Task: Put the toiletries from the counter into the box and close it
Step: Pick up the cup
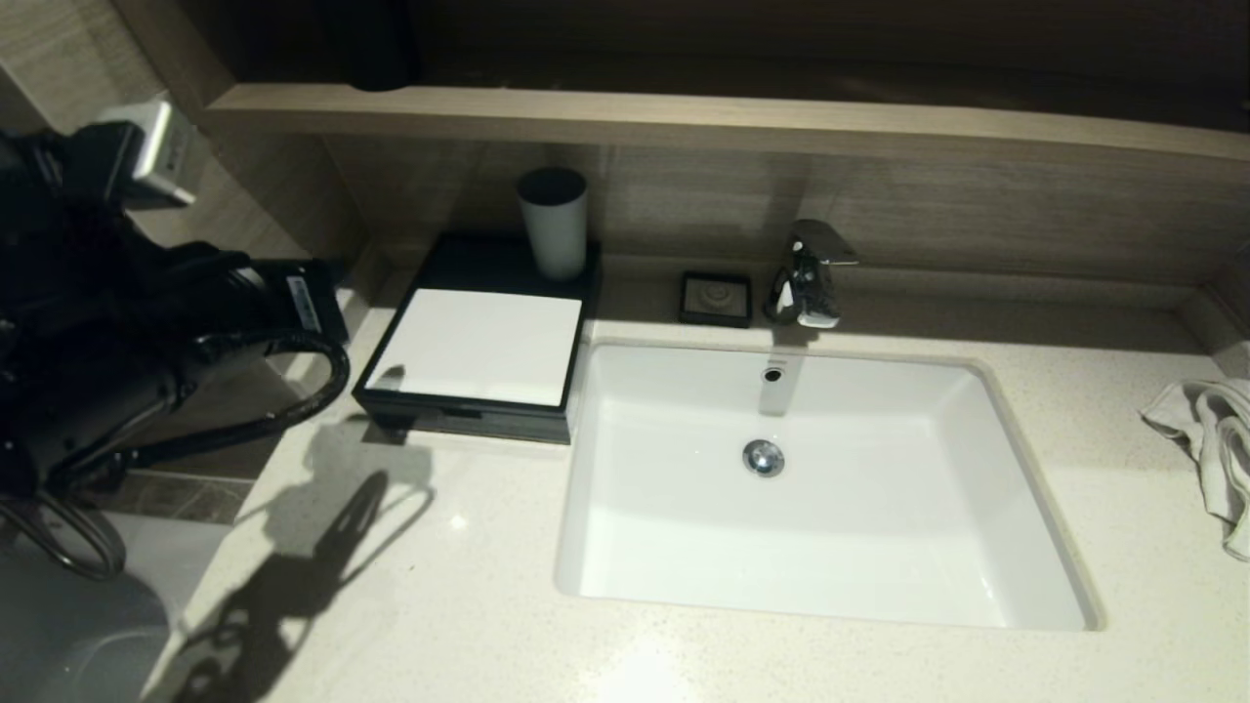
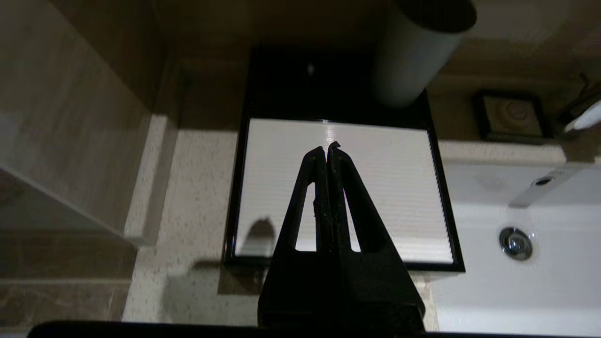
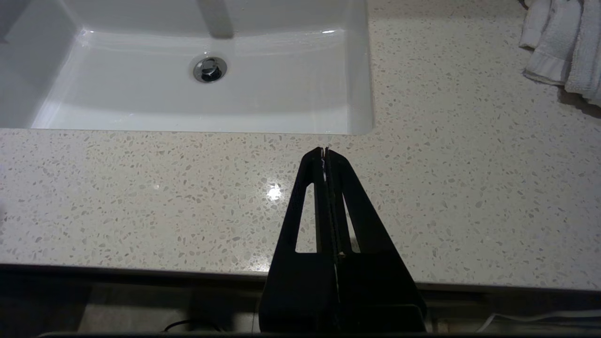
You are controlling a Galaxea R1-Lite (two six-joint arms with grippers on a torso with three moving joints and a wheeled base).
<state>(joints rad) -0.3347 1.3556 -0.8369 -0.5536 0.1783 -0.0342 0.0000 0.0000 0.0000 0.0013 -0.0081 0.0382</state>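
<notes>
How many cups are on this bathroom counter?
1. A single cup stands upright on the back of the dark box, left of the sink. Any inside the closed box would be hidden.

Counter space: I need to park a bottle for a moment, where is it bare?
Bare: the counter in front of the box and sink, and between sink and towel. Crowded: the back ledge, with cup, soap dish and faucet.
</notes>
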